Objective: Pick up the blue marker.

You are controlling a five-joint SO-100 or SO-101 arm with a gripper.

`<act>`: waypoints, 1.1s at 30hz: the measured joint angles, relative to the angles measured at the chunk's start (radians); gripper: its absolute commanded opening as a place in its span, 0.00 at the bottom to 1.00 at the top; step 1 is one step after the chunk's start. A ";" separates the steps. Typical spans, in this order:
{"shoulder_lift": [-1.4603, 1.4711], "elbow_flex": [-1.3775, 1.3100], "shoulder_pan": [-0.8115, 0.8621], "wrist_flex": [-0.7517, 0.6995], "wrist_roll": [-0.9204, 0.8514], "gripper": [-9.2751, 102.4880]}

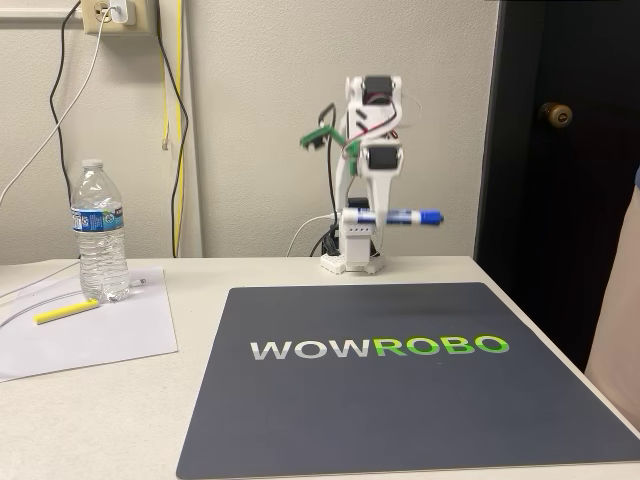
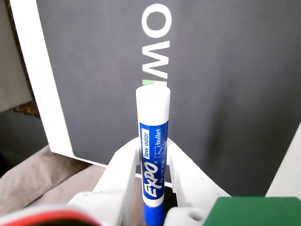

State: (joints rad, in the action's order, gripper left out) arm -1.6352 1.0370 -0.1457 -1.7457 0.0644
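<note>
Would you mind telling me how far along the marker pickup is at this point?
The pickup looks done: the blue marker is off the table, held roughly level above the dark mat in the fixed view. In hand: the tool is shut on its barrel in the wrist view. Nothing obvious is left except keeping hold.

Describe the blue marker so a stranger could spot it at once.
In the fixed view, find the white robot arm at the table's far edge, behind the dark mat. The blue marker is clamped crosswise in its gripper, above the table. Unlike the yellow pen, its barrel is blue with one white end.
</note>
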 measured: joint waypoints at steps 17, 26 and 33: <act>-0.676 0.744 0.081 0.657 -0.075 0.12; -0.838 0.937 0.153 0.897 -0.081 0.12; -0.834 0.951 0.153 0.942 -0.084 0.12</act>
State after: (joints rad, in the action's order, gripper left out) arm -2.4697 1.9880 0.0077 -0.8038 -0.0199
